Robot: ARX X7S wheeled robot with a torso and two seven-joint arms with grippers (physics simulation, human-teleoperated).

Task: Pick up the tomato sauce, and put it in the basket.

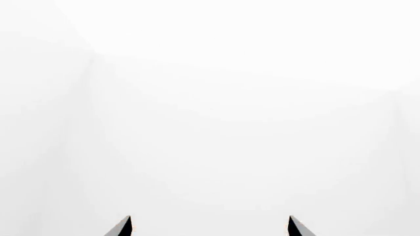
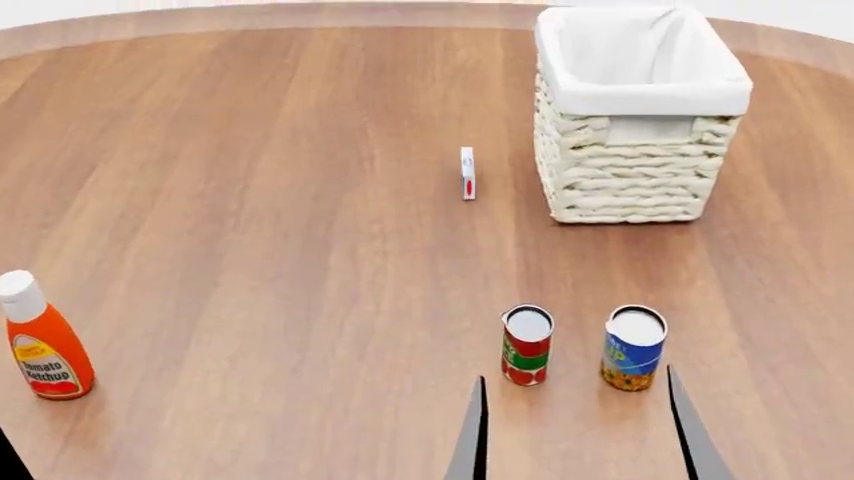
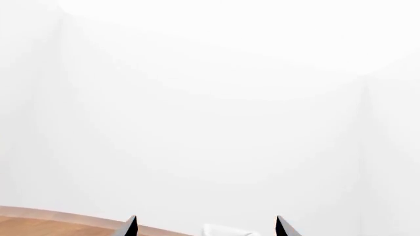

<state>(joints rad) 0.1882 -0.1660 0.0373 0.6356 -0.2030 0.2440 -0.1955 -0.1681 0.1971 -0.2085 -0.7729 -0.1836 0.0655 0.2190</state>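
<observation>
The tomato sauce (image 2: 527,345) stands upright near the desk's (image 2: 267,200) front edge, a blue-and-yellow can (image 2: 634,347) just beside it at 3 o'clock, the basket (image 2: 641,115) well apart toward 1 o'clock. The right pincer (image 2: 577,425), spread and empty, sits at 5 o'clock from it; I judge it should shift toward the red can and straddle only that. The left pincer (image 1: 210,226) also shows spread tips.

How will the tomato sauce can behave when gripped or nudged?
The tomato sauce looks like a rigid tin, so it probably won't deform. Its smooth round side may slip between fingers. It stands upright and narrow, so a push could tip it, then it would likely roll.

Tomato sauce (image 2: 527,345) left of can (image 2: 634,347); basket (image 2: 641,130) behind.
</observation>
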